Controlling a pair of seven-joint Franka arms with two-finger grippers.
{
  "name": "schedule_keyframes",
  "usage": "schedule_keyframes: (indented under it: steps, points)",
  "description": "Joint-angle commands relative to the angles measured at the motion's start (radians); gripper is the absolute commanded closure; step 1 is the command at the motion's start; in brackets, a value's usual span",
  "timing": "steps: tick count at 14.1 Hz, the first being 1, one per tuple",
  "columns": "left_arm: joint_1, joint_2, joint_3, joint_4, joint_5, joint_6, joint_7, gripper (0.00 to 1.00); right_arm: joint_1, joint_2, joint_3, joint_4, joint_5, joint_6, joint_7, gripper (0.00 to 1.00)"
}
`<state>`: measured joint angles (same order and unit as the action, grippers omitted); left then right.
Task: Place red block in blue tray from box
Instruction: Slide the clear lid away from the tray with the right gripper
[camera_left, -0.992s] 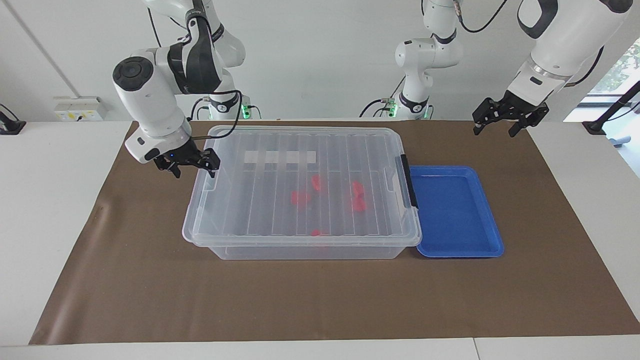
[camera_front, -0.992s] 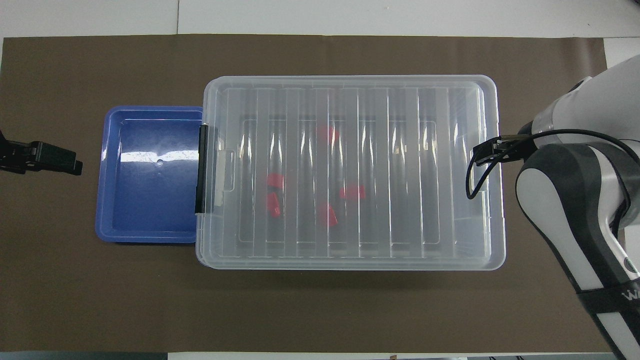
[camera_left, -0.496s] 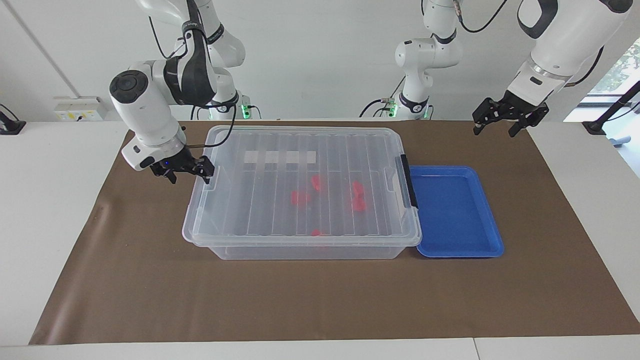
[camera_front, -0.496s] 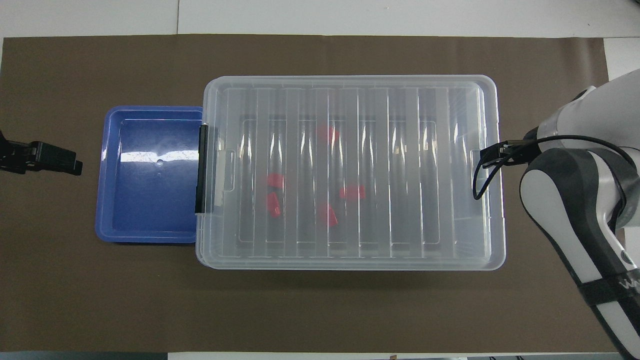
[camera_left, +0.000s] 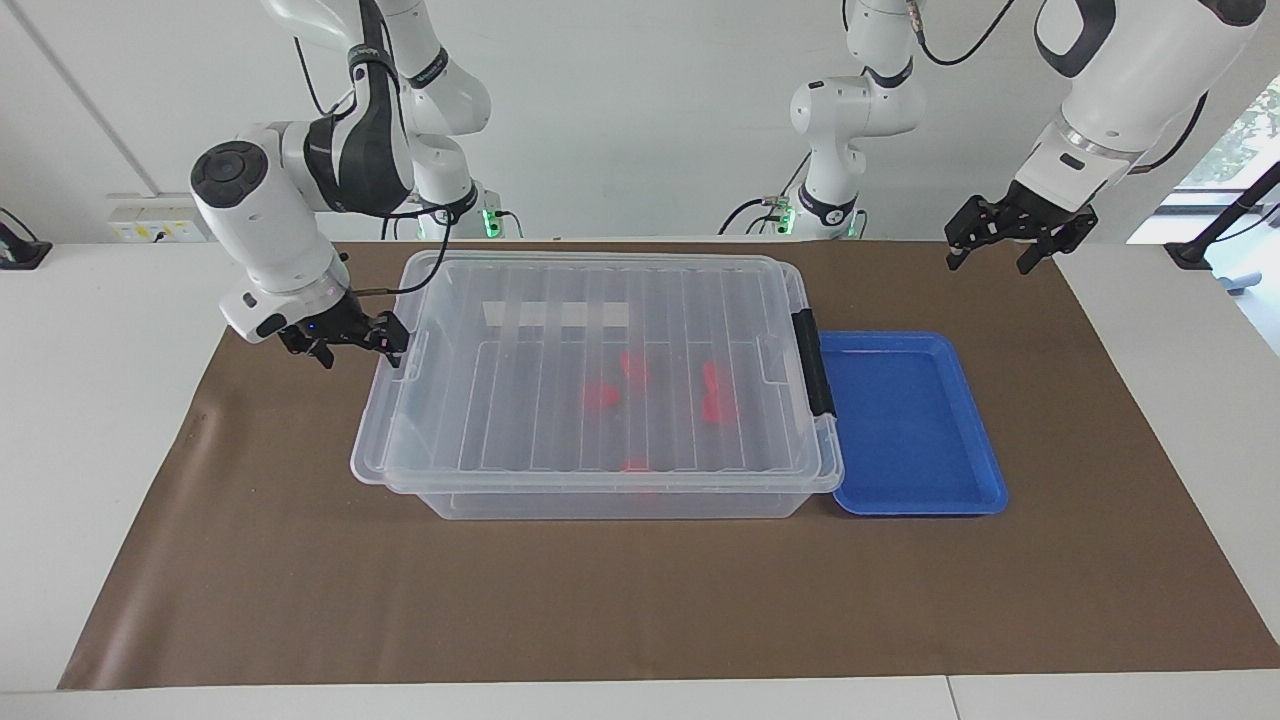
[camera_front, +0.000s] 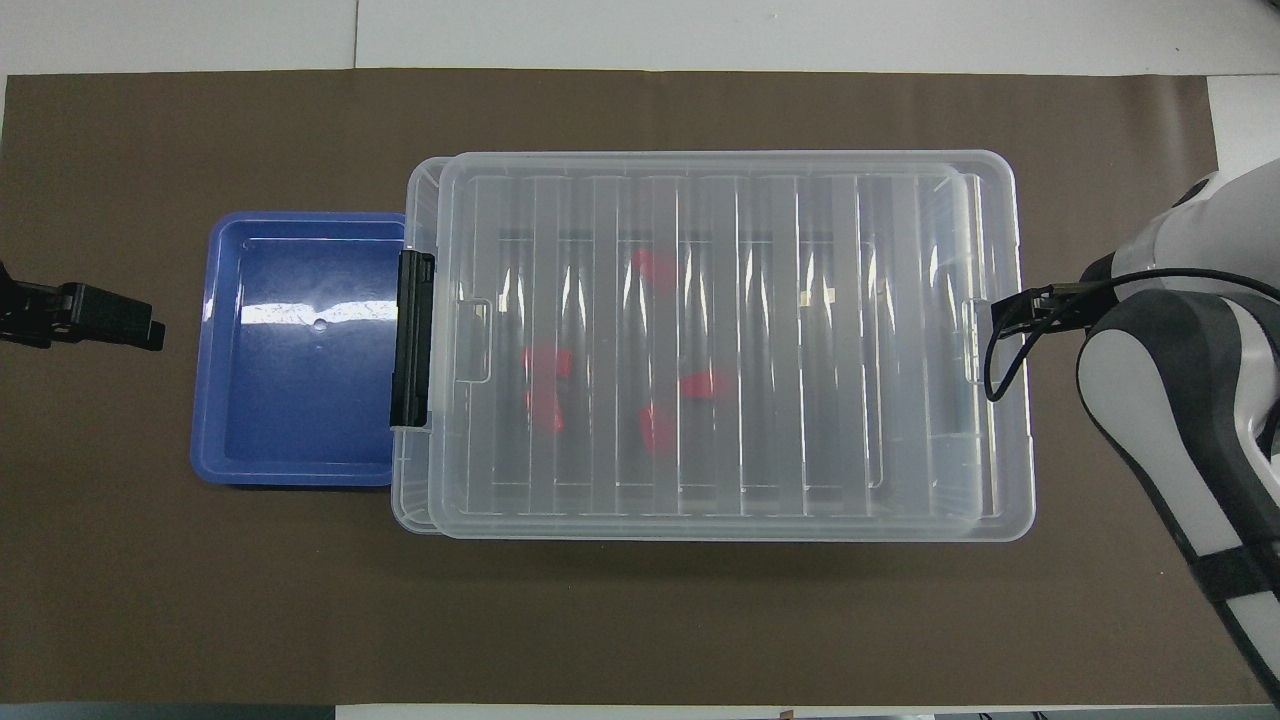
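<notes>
At the right arm's end of the box, the right gripper (camera_left: 346, 343) sits low against the edge of the ribbed clear lid (camera_left: 600, 370); its black fingers are spread wide, one fingertip touching the lid's rim, and nothing is clamped between them. The lid lies skewed on the box (camera_left: 610, 500), overhanging that end and leaving a thin strip of the box's rim uncovered at the other end. In the overhead view the right arm's white and grey forearm leaves the gripper in view.

Under the lid, several red blocks (camera_front: 545, 362) lie scattered on the floor of the clear box, blurred by the plastic ribs; one (camera_left: 716, 409) rests toward the latch end. A black latch (camera_front: 413, 339) hangs on the box end that faces the blue tray (camera_front: 215, 400).

The blue tray touches the box at the left arm's end of the table, on brown paper (camera_left: 300, 580).

The left gripper (camera_left: 1008, 247) waits in the air over the brown paper near the middle of the table's end, its fingers open, holding nothing.
</notes>
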<state>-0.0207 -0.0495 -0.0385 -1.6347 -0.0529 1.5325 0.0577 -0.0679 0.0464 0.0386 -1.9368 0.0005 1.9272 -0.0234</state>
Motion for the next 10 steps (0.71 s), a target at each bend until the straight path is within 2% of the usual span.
schedule_keyframes:
  steps: [1,10]
  points:
    - [-0.008,-0.007,0.011,-0.008,0.015,-0.017,0.007,0.00,-0.012,-0.023,-0.025,-0.030,0.000,0.024,-0.072,0.00]
    - [-0.005,-0.007,0.011,-0.008,0.015,-0.019,-0.001,0.00,-0.013,-0.020,-0.132,-0.021,-0.002,0.052,-0.260,0.00]
